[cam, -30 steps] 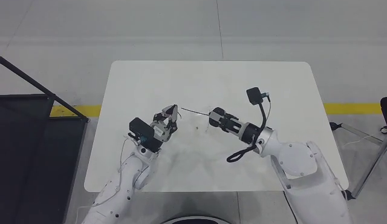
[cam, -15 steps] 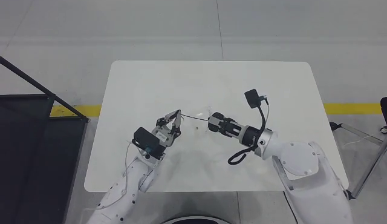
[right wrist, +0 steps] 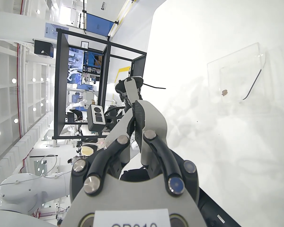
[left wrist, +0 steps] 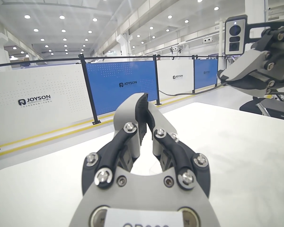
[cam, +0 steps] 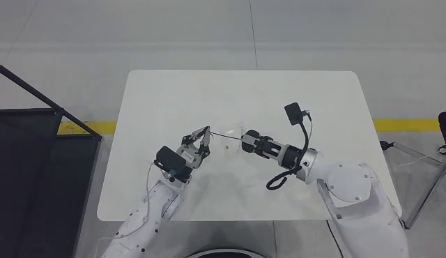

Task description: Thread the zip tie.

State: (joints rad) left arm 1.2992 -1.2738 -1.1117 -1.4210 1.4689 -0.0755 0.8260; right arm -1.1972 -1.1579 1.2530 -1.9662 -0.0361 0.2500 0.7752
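A thin black zip tie (cam: 223, 135) spans the gap between my two grippers above the white table (cam: 313, 97). My left gripper (cam: 202, 134) is shut on one end; in the right wrist view the zip tie (right wrist: 153, 86) sticks out of the left gripper (right wrist: 132, 82). Its pointed free end lies just beside my left gripper; my right gripper (cam: 244, 141) is shut (right wrist: 135, 103) on the zip tie. In the left wrist view my left gripper (left wrist: 145, 96) is shut, and the strand (left wrist: 191, 92) runs to the right gripper's tip (left wrist: 221, 79).
A clear plastic tray (right wrist: 236, 60) lies on the table just beyond the grippers. It holds a second black tie (right wrist: 253, 83) and a small brown bit (right wrist: 224, 92). The table is bare toward the far and right edges.
Both grippers and the tie between them have shifted a little toward the table's near edge. The left gripper's tip now sits closer to the tie's end.
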